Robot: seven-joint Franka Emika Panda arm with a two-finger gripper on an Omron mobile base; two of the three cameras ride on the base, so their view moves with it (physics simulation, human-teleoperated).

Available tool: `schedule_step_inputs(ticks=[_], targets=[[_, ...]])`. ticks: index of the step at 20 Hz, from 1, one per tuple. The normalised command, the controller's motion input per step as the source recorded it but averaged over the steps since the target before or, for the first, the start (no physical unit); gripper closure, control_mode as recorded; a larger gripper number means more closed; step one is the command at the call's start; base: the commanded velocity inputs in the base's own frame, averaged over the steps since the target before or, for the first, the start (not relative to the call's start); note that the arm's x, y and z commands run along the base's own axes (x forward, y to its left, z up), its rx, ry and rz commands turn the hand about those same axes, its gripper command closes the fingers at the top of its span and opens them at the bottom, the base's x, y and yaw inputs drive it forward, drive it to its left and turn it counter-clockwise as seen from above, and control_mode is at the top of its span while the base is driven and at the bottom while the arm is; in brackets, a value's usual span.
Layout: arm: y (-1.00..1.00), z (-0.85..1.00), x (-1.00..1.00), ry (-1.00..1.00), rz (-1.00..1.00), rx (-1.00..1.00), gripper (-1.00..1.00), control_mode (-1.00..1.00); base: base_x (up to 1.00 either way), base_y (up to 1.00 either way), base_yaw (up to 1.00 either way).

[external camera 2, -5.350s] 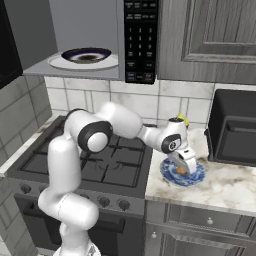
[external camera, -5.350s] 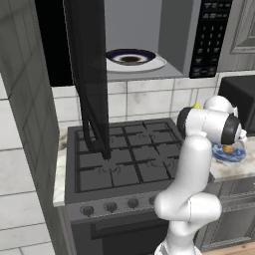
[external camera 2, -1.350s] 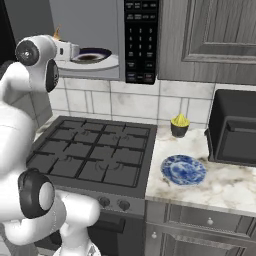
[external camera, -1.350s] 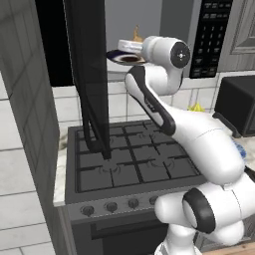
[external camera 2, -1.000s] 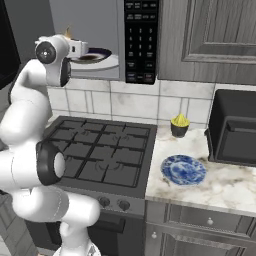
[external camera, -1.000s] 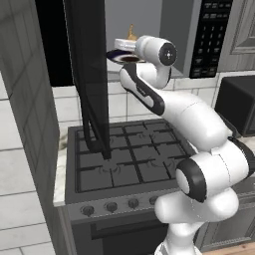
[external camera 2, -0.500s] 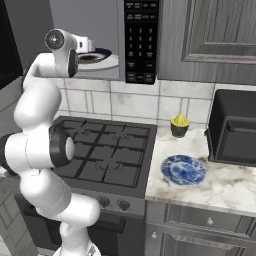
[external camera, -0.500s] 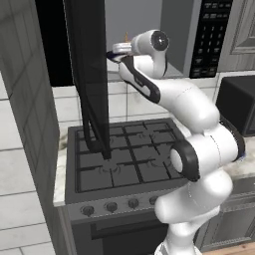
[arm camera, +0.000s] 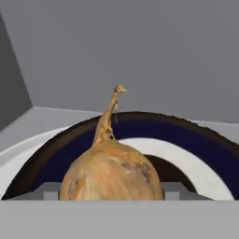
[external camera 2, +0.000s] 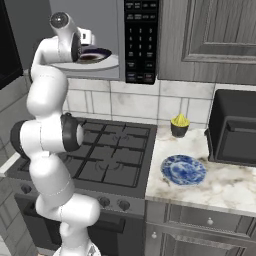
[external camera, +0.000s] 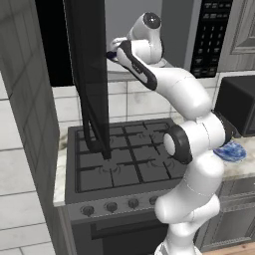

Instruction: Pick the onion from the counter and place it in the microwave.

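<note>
The onion, orange-brown with a thin pointed tip, sits between my fingertips in the hand view. My gripper is shut on it. Right behind and under it lies a white plate with a dark blue rim, on the grey floor of the microwave. From the base views, my arm reaches up and the gripper is inside the open microwave cavity, over that plate. The tall black door stands open at the left, hiding part of my hand.
The black keypad panel is right of the cavity. Below is the black gas stove. On the marbled counter are a blue patterned plate, a yellow-green item and a dark box appliance.
My hand has pushed further into the microwave cavity with the onion, from the cavity's front to above the plate inside. The base has not moved.
</note>
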Motion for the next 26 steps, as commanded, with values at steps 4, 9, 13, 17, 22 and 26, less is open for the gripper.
schedule_step_inputs(ticks=[4,9,13,17,22,26], targets=[[0.0,-0.4,0.2,0.05,0.0,0.0,1.0,-1.0,0.0,0.0,0.0],[0.0,-0.48,0.09,0.03,0.0,0.0,1.0,-1.0,0.0,0.0,0.0],[-0.03,-0.29,0.3,0.03,0.0,0.0,1.0,-1.0,0.0,0.0,0.0],[-0.12,-0.18,0.13,0.02,0.0,0.0,1.0,-1.0,0.0,0.0,0.0],[-0.11,0.0,0.02,0.03,0.01,0.0,-1.0,-1.0,0.0,0.0,0.0],[-0.06,0.0,0.0,0.0,0.0,0.0,-1.0,-1.0,0.0,0.0,0.0]])
